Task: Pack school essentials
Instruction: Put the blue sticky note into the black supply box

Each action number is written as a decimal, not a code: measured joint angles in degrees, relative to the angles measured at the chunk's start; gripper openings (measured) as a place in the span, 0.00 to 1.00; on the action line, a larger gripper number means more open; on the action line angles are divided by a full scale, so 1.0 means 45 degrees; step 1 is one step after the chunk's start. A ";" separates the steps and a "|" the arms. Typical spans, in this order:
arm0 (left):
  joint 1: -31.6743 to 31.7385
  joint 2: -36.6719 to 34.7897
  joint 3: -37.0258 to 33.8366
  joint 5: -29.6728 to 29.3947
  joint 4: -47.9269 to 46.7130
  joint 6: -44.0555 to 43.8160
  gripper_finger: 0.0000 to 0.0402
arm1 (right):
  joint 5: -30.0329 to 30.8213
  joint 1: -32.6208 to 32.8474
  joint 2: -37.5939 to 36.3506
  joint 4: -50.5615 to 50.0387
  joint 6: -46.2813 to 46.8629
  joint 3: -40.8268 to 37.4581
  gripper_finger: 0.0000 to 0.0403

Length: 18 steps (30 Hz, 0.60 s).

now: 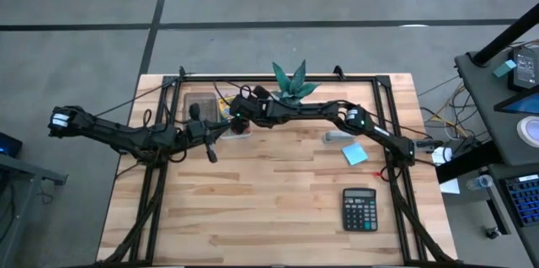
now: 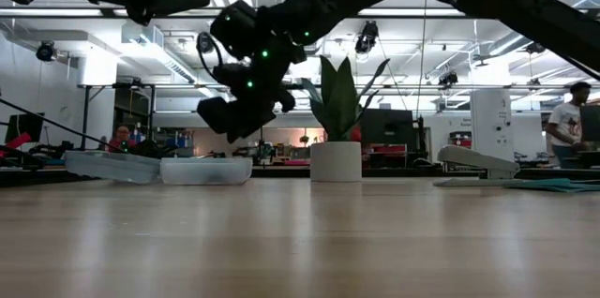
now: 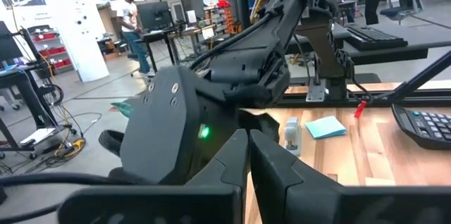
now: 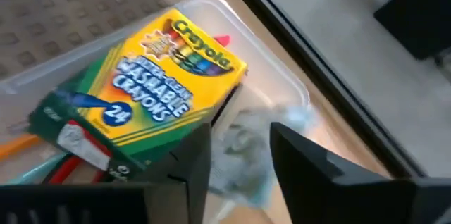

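Right tool (image 4: 239,160) hovered empty, fingers parted, above yellow-green cardboard crayon box (image 4: 141,104) in clear plastic bin (image 4: 282,83), 11 o'clock on surface; placement apparently finished. Left tool (image 3: 248,175) narrow, empty, waiting nearby.

**What lies in my bin and on my table**

Past my fingers the yellow-green crayon box (image 4: 144,97) lies flat and tilted inside the clear plastic bin (image 4: 282,83), printed face up, resting on red-handled scissors (image 4: 67,168) and an orange pencil (image 4: 15,146). My light-blue sticky-note pad (image 1: 354,153) lies flat on the bare wood, well apart from the bin.
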 joint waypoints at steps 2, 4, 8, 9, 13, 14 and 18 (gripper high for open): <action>0.0000 -0.0003 0.0000 0.0000 0.0002 0.0005 0.00 | -0.0302 0.0092 -0.0116 0.0012 -0.0171 0.0000 0.37; 0.0000 -0.0003 0.0000 0.0003 0.0001 0.0010 0.00 | -0.0612 0.0192 -0.0166 0.0025 -0.0272 0.0005 0.40; -0.0005 0.0002 0.0000 0.0005 0.0001 0.0015 0.00 | -0.0659 0.0418 -0.0209 -0.0044 -0.0716 0.0005 0.42; -0.0005 0.0002 0.0000 0.0005 0.0002 0.0015 0.00 | -0.0661 0.0468 -0.0257 -0.0088 -0.0807 0.0005 0.43; -0.0005 0.0002 0.0000 0.0005 -0.0002 0.0015 0.00 | -0.0645 0.0663 -0.0555 -0.0772 -0.1135 0.0005 0.43; -0.0005 -0.0002 0.0000 0.0058 0.0012 0.0013 0.00 | -0.0647 0.0712 -0.0648 -0.1046 -0.1152 0.0005 0.42; -0.0008 0.0002 0.0000 0.0051 0.0004 0.0015 0.00 | -0.0618 0.0919 -0.1272 -0.2638 -0.1152 0.0005 0.40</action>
